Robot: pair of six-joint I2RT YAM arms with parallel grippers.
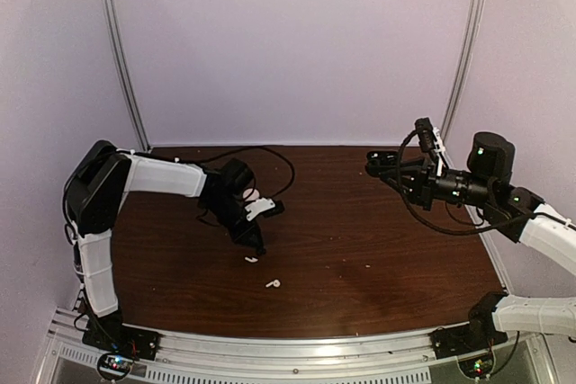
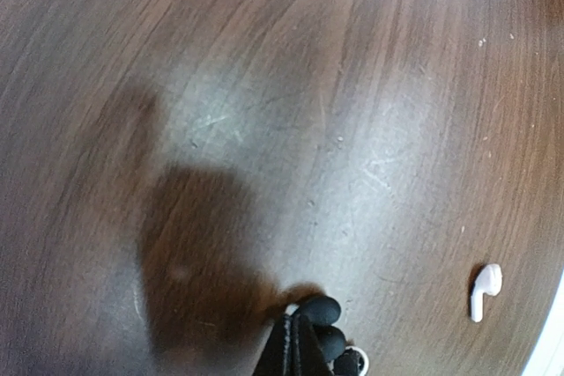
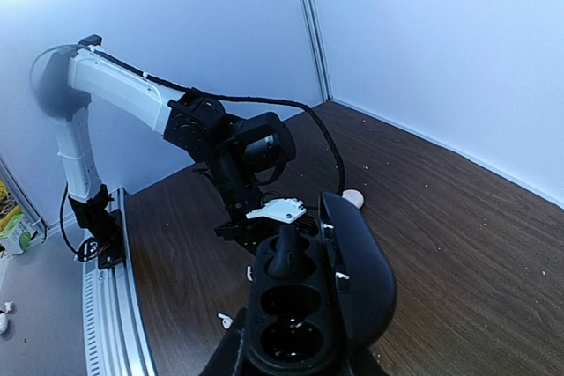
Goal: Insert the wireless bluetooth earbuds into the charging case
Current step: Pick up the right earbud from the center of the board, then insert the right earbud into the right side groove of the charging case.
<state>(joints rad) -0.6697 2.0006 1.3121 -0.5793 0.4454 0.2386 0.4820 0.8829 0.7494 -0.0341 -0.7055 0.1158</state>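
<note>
My right gripper point(image 1: 378, 165) is raised over the table's right side and is shut on the open black charging case point(image 3: 300, 314). The case's lid point(image 3: 366, 279) stands open to the right. One black earbud point(image 3: 282, 257) stands in the far socket; the near socket point(image 3: 286, 341) is empty. My left gripper point(image 1: 255, 242) is low over the table's middle. In the left wrist view its thin fingers point(image 2: 295, 350) are pressed together on a small black rounded earbud point(image 2: 322, 310), just above the wood.
Two white stemmed earbuds lie on the table, one point(image 1: 251, 260) right by the left gripper and one point(image 1: 273, 283) nearer the front; one of them shows in the left wrist view point(image 2: 485, 288). A pale pink round case point(image 3: 352, 198) lies behind the left gripper. A black cable point(image 1: 270, 155) loops at the back.
</note>
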